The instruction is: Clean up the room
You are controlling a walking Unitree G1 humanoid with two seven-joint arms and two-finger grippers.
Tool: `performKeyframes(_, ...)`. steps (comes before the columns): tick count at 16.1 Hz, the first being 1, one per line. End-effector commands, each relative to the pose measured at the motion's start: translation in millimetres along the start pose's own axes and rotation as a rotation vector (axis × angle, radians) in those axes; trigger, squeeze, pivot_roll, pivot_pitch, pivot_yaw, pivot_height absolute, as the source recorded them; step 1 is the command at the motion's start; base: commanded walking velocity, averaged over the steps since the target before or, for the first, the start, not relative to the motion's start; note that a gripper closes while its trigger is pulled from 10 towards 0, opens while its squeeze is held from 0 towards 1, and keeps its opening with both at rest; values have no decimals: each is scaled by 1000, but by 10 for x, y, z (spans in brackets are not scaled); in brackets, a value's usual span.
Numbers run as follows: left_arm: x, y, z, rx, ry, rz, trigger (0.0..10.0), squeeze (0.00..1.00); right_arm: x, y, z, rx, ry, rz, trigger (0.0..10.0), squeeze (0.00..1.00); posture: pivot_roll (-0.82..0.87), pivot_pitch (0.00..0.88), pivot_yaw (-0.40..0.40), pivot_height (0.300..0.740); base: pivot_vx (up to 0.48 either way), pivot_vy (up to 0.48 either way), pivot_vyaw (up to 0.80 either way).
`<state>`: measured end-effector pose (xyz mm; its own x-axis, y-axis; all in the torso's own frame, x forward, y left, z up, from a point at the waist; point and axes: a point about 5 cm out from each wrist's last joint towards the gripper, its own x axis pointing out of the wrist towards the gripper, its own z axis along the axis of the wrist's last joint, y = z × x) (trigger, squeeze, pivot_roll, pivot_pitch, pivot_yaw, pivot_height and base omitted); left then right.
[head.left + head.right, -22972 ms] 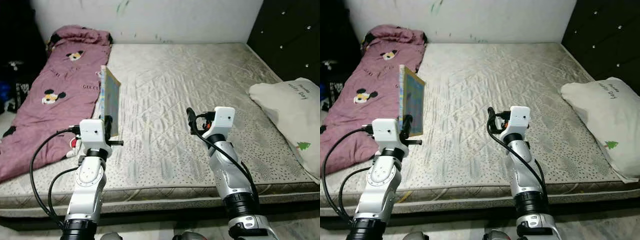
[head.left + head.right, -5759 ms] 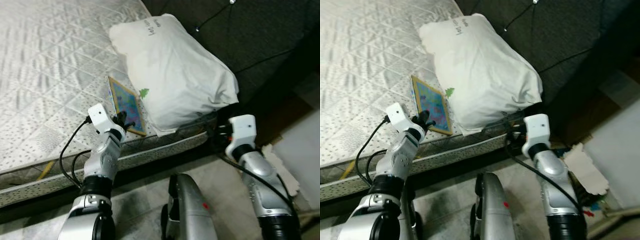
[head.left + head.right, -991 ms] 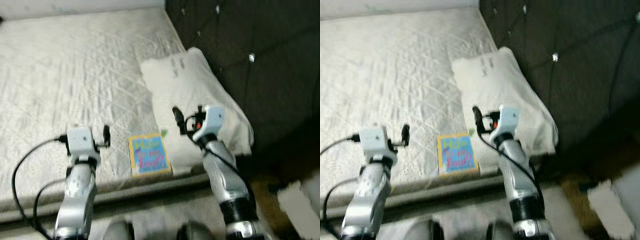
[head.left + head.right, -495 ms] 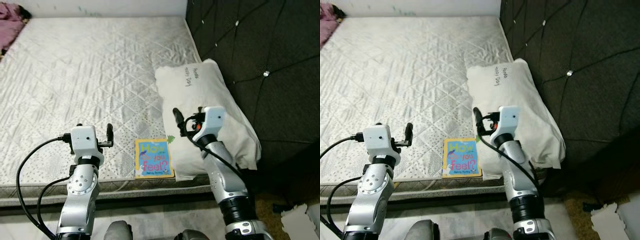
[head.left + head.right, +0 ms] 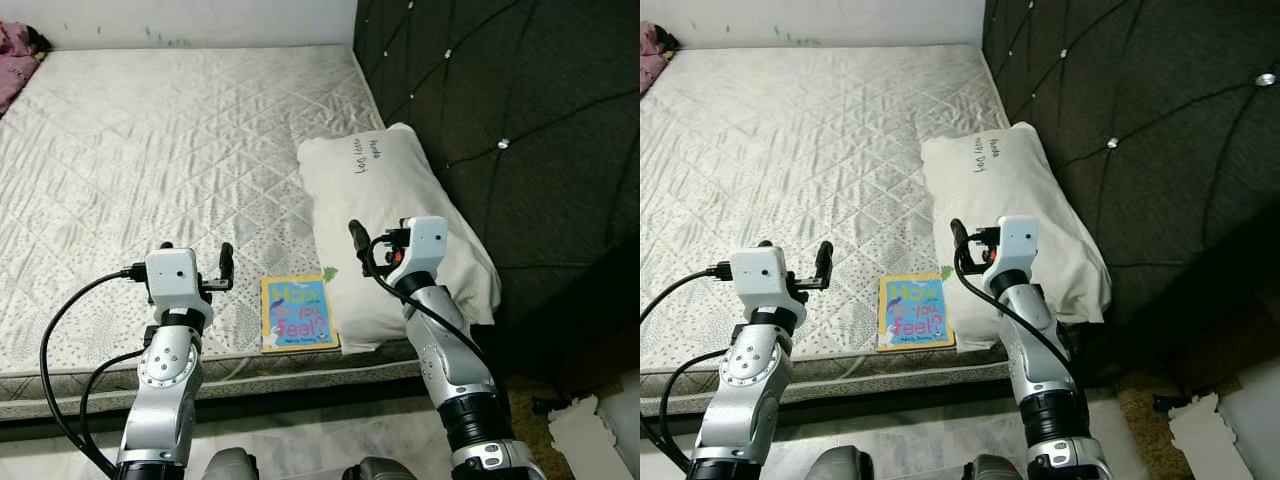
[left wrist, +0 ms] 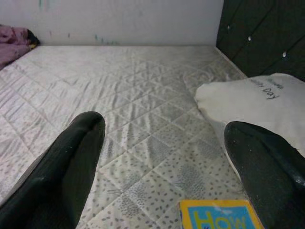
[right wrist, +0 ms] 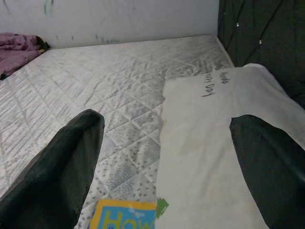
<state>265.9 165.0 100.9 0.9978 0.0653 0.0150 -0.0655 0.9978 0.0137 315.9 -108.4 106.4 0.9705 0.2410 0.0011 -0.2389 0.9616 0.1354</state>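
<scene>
A yellow-bordered blue picture book (image 5: pixel 297 313) lies flat on the grey quilted mattress (image 5: pixel 150 150), near its front edge. Its right side touches the white pillow (image 5: pixel 395 225). My left gripper (image 5: pixel 196 252) hovers open just left of the book, with nothing between its fingers. In the left wrist view that gripper (image 6: pixel 164 129) spans the mattress, with the book's top edge (image 6: pixel 219 214) below it. My right gripper (image 5: pixel 385 235) is open over the pillow's front part. In the right wrist view the pillow (image 7: pixel 214 138) and a corner of the book (image 7: pixel 125 214) lie between the fingers.
A dark tufted headboard (image 5: pixel 520 120) stands along the right side of the bed. A purple blanket (image 5: pixel 15 45) is bunched at the far left corner. Torn white paper (image 5: pixel 590 440) lies on the floor at the lower right. A white wall runs behind the bed.
Earlier my left gripper held the book upright at the bed's left side; now it lies flat beside the pillow, released. Over the last second the view steadied and shifted slightly.
</scene>
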Motion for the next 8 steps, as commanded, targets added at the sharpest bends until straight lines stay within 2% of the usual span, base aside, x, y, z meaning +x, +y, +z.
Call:
performKeyframes(1, -7, -3, -28, -8, 8, -7, 10000, 0, -3, -34, -9, 0, 0, -17, 10000, 0, -24, 52, -11, 740, 0, 0, 0)
performKeyframes(4, 2, -12, -33, -10, 8, -14, 10000, 0, 0, -44, -11, -1, 1, -20, 10000, 0, -26, 50, -12, 740, 0, 0, 0)
performKeyframes(8, 8, -14, -41, -25, 9, -14, 10000, 0, 10, -51, -14, -11, 7, -18, 10000, 0, -25, 44, -18, 740, 0, 0, -784)
